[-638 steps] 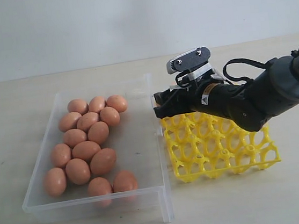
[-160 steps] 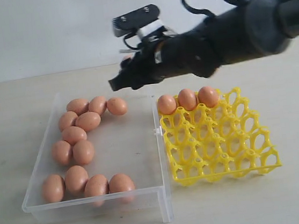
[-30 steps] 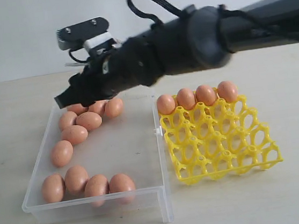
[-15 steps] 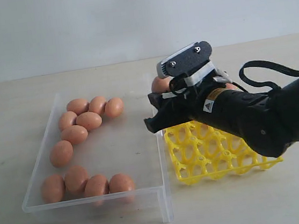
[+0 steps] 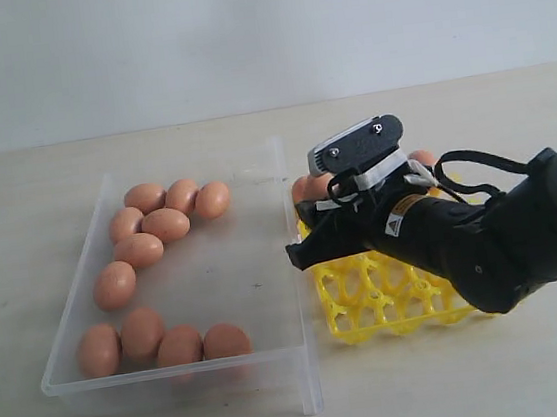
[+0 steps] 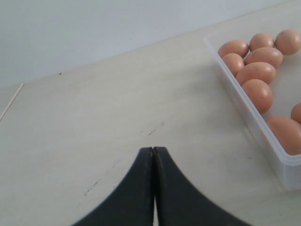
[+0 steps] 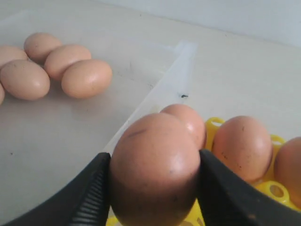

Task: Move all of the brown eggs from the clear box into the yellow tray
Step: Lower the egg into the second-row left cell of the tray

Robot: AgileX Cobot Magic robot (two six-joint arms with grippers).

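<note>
My right gripper (image 5: 302, 253) hangs over the left side of the yellow tray (image 5: 370, 304), beside the clear box (image 5: 177, 376). The right wrist view shows that gripper (image 7: 154, 159) shut on one brown egg (image 7: 155, 169), its black fingers (image 7: 91, 193) pressed on both sides. Behind it, eggs (image 7: 242, 146) stand in the tray's (image 7: 276, 190) far row. Several brown eggs (image 5: 165, 223) lie in the box, a cluster at the far end and a row (image 5: 180, 347) at the near wall. My left gripper (image 6: 154, 149) is shut and empty over bare table, outside the box.
The box's low wall (image 6: 263, 136) runs close to the left gripper, with eggs (image 6: 256, 73) just inside it. The box's right wall (image 7: 160, 94) meets the tray's edge. My right arm (image 5: 484, 245) covers much of the tray. Pale table (image 5: 18, 218) surrounds both containers.
My right arm has swung from over the box's far end across to the tray. In the last half second it stayed at about the same height and shifted slightly. The left gripper's earlier state is not shown.
</note>
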